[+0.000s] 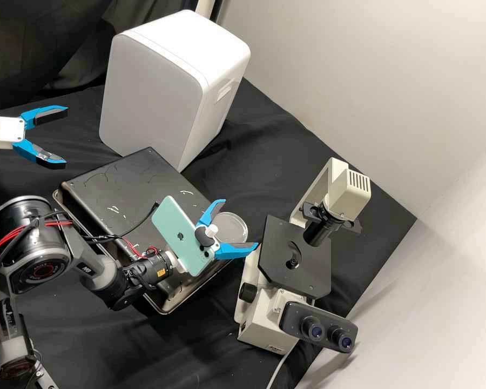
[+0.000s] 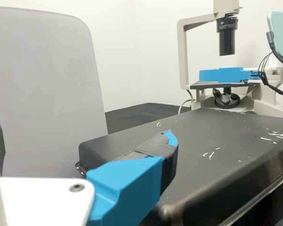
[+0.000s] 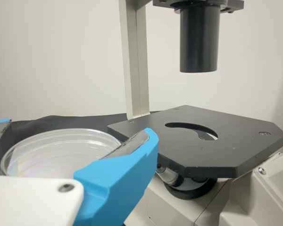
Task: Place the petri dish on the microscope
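— Two pincers. Nearest?
— Near side: right pincer (image 1: 237, 225), clamped on the petri dish (image 1: 231, 227), held level just beside the microscope (image 1: 264, 319) stage (image 1: 294, 256), not on it.
— Behind?
— Dark tray (image 1: 119, 189) on the black worktop (image 1: 264, 140).
— Farther back?
— At the far left, left pincer (image 1: 64, 135), spread wide, holding nothing, near the white box (image 1: 173, 81).

The petri dish (image 1: 231, 227), a clear, shallow, round dish, sat level between the two blue fingers of the right claw (image 1: 241, 223). It was just beside the microscope's black stage (image 1: 313, 270) and not touching it. The microscope (image 1: 264, 319), cream-bodied with dark twin eyepieces (image 1: 324, 329), stood upright on the black surface (image 1: 264, 135). Its flat stage had a keyhole-shaped opening (image 1: 292, 254) beneath the black condenser (image 1: 318, 232).
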You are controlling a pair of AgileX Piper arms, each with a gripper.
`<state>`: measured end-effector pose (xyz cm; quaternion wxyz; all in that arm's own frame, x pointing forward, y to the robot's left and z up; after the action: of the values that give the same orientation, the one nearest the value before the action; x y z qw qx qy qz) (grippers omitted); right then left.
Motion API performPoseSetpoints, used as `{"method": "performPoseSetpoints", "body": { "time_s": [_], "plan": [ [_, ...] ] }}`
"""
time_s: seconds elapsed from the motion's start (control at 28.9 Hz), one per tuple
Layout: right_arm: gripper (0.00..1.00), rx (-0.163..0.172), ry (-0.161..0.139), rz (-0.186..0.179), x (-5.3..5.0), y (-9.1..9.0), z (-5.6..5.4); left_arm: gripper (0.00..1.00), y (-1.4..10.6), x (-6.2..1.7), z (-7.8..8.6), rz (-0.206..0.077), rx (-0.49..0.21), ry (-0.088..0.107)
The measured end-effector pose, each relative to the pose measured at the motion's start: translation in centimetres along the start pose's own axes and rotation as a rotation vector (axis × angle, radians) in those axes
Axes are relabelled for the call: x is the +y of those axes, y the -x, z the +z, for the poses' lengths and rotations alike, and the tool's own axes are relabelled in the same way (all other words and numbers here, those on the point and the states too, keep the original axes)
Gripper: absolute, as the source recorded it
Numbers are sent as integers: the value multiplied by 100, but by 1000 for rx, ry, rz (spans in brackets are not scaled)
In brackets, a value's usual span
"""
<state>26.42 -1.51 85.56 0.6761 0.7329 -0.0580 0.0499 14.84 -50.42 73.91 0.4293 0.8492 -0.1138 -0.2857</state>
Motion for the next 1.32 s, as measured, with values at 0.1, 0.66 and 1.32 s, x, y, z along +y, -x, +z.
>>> {"method": "performPoseSetpoints", "body": {
  "time_s": [0.1,0.66,1.32],
  "plan": [
    [0,-9,1,8,19,-25,37,100,0,-1,7,-1,-4,0],
    [0,-49,-2,95,295,-317,245,100,-1,-4,30,-2,-17,1],
    [0,-88,15,66,189,-653,416,100,-1,-4,27,-2,-16,1]
  ]
}}
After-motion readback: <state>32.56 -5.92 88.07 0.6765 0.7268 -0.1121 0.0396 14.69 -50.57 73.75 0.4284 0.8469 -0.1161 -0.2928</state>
